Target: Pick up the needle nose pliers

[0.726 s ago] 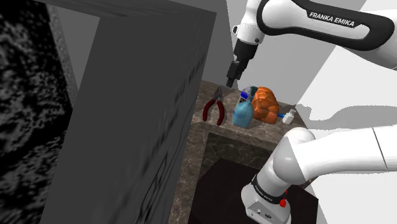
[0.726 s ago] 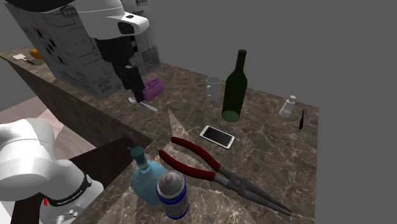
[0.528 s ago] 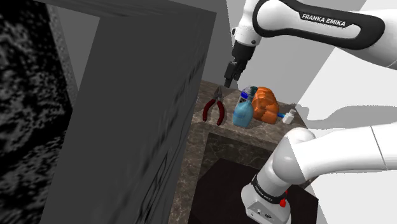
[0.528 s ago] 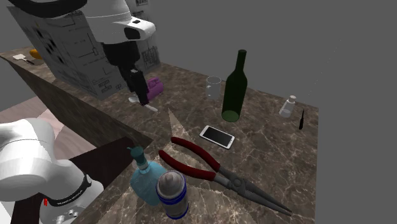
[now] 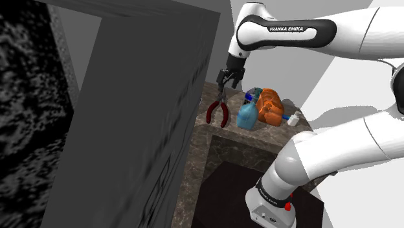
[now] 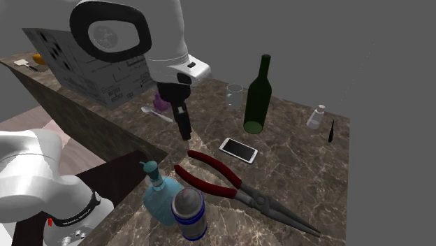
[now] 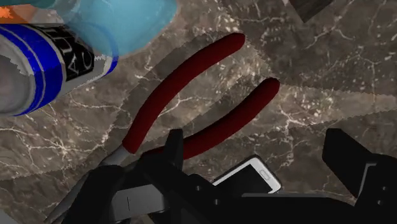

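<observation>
On the marbled counter, the needle nose pliers lie flat by the near edge (red handles, grey nose), just beside a blue bottle and a can. Farther back, to the second exterior view's left of a white phone, the end effector hangs above the stone, fingers spread and holding nothing. A green bottle and plain grey walls stand beyond.

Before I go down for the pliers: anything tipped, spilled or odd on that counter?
Nothing stands out. The pliers lie flat on the counter, red handles spread; the green bottle, blue bottle and can stand upright, the phone lies flat. No spill shows. The pincer is open.
</observation>
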`<action>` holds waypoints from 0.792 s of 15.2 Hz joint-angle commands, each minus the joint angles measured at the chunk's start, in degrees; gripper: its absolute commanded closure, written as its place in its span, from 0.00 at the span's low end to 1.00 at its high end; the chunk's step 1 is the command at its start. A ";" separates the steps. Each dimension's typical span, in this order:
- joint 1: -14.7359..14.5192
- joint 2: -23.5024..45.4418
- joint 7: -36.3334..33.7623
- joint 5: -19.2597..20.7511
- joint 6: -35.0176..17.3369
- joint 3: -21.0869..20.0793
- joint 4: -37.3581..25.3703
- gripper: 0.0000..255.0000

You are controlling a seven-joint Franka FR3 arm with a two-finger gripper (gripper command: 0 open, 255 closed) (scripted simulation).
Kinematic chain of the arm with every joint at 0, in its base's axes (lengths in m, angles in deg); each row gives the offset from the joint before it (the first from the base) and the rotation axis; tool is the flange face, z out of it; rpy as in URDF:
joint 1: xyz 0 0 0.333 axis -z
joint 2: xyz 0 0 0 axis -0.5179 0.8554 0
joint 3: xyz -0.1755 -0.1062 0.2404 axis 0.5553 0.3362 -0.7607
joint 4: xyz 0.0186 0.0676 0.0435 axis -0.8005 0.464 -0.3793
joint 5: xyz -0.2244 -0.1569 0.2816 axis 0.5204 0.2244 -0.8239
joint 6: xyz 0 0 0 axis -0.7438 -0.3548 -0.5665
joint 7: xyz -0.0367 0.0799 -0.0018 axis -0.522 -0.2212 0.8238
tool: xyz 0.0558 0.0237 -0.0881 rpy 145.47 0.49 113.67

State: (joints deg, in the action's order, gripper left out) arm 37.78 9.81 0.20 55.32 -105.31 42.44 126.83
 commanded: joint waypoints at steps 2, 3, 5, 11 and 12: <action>2.11 4.52 -3.12 -0.31 -4.42 1.79 0.04 0.00; 2.74 6.12 -4.15 -0.52 -5.79 2.34 -0.11 0.00; 3.93 9.32 -6.13 -1.02 -8.45 3.49 -0.48 0.00; 7.21 18.96 -11.31 -3.49 -15.88 7.14 -2.10 0.00; 7.72 20.57 -12.05 -4.07 -17.03 7.76 -2.43 0.00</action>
State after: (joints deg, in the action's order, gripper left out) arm 45.00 28.25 -11.04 51.90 -120.83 49.54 124.93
